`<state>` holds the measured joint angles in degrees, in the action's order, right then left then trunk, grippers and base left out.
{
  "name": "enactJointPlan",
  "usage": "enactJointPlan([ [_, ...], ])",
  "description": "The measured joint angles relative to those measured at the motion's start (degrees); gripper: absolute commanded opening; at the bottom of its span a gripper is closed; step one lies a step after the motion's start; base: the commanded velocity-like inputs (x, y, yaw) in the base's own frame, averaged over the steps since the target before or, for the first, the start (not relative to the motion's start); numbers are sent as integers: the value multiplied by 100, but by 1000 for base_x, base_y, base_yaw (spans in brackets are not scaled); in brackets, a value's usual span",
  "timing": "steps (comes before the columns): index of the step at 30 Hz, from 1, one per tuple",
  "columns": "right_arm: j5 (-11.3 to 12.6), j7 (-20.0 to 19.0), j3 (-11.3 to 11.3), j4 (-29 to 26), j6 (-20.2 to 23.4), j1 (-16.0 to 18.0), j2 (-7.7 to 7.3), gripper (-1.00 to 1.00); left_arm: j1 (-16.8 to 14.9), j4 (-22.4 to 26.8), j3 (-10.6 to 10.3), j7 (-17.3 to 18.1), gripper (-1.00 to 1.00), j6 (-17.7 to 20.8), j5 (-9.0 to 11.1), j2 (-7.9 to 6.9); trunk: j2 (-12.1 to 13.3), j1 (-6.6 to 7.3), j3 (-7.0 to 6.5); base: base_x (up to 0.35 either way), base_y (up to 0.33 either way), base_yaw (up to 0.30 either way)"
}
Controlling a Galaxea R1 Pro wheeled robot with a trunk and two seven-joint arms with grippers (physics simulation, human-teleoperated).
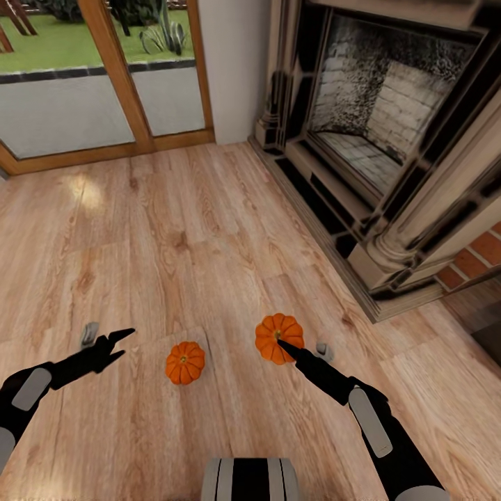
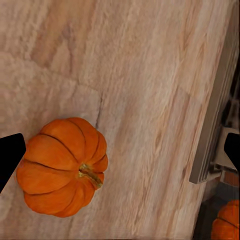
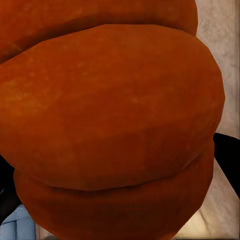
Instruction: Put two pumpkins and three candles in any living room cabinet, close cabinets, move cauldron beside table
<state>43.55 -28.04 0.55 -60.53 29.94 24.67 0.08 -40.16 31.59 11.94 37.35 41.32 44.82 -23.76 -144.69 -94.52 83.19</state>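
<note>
Left orange pumpkin sits on wood floor [image 1: 174, 229], stem upward.

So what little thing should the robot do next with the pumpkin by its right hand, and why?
Probably keep the right gripper closed on the right pumpkin and carry it on. In the head view its tip sits at that pumpkin, and in the right wrist view the pumpkin fills the space between the dark fingers. It already grips it, off the floor. The other pumpkin lies free on the wooden floor.
</note>
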Motion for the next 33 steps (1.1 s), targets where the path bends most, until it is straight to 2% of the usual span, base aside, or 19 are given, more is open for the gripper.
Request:
enactJointPlan([
  [5,2,-17,4,-4,20,0,-3,-100,52,-1,-7,390,100,-42,-58,-12,-7,-13,111,0,0,0],
  [8,42,-119,-2,-139,361,0,2,-100,145,1,-9,575,100,-60,-72,-14,-10,-17,156,0,0,0],
  [11,44,-296,-7,-560,770,-3,17,-100,208,-1,-8,749,100,-91,-80,-14,-10,-17,156,0,0,0],
  [12,131,-323,-6,-680,861,-3,20,-100,215,-1,-8,767,100,-98,-82,-14,-10,-17,155,0,0,0],
  [13,52,-363,-12,-910,992,-18,23,-100,223,-1,-11,792,100,-107,-89,-14,-10,-17,156,0,0,0],
  [15,133,-398,-17,-1271,1255,-80,29,-100,231,-1,-14,814,100,-130,-95,-14,-10,-17,156,0,0,0],
  [18,489,-411,-16,-1677,1495,-216,20,-100,237,-5,-15,828,100,-244,-101,-15,-10,-17,156,0,0,0],
  [22,844,-411,-12,-1956,1614,-316,-12,-100,244,-7,-16,838,100,-336,-104,-15,-10,-18,156,0,0,0],
  [33,947,-414,-27,-2123,1653,-360,-17,-100,443,-4,-18,879,100,-376,-102,-14,-23,-44,377,0,0,0],
])
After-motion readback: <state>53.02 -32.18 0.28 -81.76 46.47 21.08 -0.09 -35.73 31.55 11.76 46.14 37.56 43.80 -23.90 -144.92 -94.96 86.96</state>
